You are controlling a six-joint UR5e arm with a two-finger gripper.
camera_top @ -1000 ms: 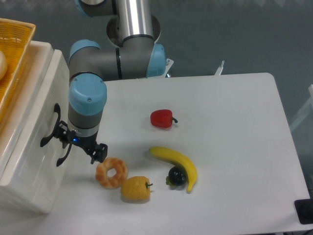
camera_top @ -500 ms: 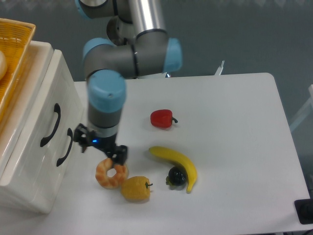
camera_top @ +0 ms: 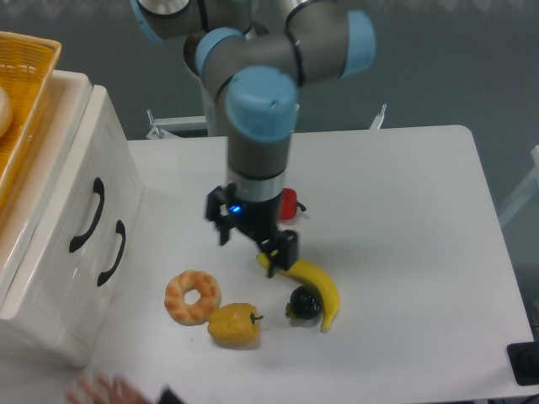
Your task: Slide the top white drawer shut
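The top white drawer (camera_top: 74, 189) is the upper front of the white cabinet at the left, with a curved black handle (camera_top: 86, 215). Its panel lies level with the lower drawer front (camera_top: 118, 278), with no gap that I can make out. My gripper (camera_top: 253, 239) hangs over the middle of the table, well to the right of the cabinet. Its fingers stand open with nothing between them. It hovers high above the banana's left end.
A red pepper (camera_top: 291, 202) peeks out behind the gripper. A banana (camera_top: 318, 288), a dark round fruit (camera_top: 304, 304), a yellow pepper (camera_top: 233, 325) and a doughnut (camera_top: 192, 296) lie toward the front. A yellow wicker basket (camera_top: 24, 93) sits on the cabinet. Something pinkish and blurred (camera_top: 101, 390) shows at the bottom edge.
My gripper has swung away from the drawer handles, moving right across the table to above the banana. The drawer fronts look unchanged over the last half second.
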